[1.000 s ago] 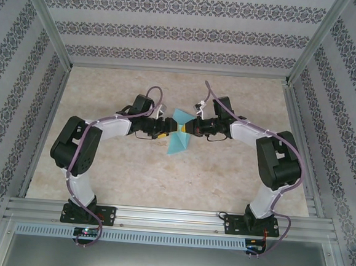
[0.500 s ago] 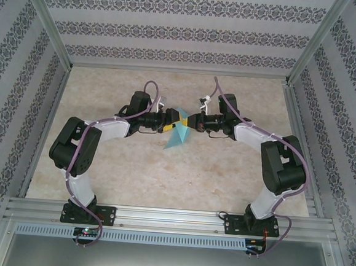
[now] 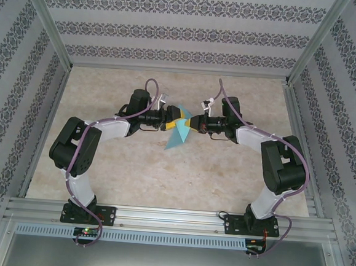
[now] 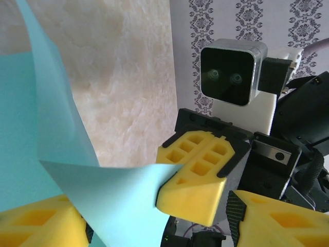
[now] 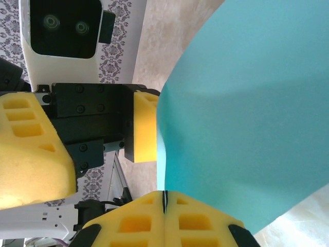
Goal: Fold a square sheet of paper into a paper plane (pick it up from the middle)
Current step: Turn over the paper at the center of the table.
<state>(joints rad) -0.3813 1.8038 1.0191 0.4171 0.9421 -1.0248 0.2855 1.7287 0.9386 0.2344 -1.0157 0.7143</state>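
Right gripper (image 3: 192,123): I see it clamped on the turquoise paper sheet (image 3: 176,136).
Left gripper (image 3: 168,120): jaws apart, beside the sheet.

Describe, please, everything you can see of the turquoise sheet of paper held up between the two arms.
The square sheet of paper is thin, matte turquoise-blue and partly folded, with its flaps bending apart. It hangs in the air above the table, with one pointed end drooping toward the arms' bases. The right gripper is shut on one edge. The left gripper has its jaws open at the opposite side.
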